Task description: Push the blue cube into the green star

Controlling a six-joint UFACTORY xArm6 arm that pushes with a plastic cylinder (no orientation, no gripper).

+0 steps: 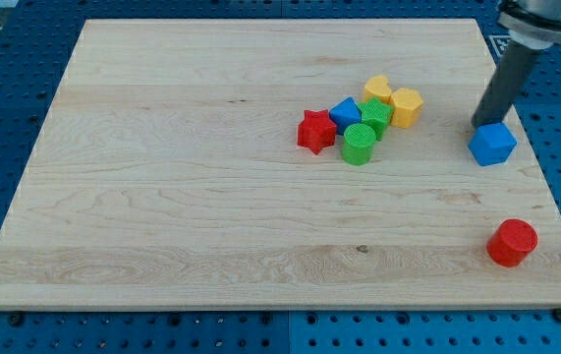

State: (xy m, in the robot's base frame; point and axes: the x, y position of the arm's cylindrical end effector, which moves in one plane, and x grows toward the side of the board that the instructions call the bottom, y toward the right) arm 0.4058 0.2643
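Blue cube point(492, 144) touching my tip point(479, 125); green star point(376, 115) well apart; no jaws.

My rod's tip point(480, 124) looks dark and matt. Just beside it, the blue cube point(493, 144) seems smooth plastic, as does the green star point(376, 116). The board point(182, 177) is pale, grained wood, satin-finished.

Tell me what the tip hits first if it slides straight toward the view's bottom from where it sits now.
My tip sits at the upper left edge of the blue cube, so it would likely meet that cube first, perhaps only clipping its left side; depth is unclear.
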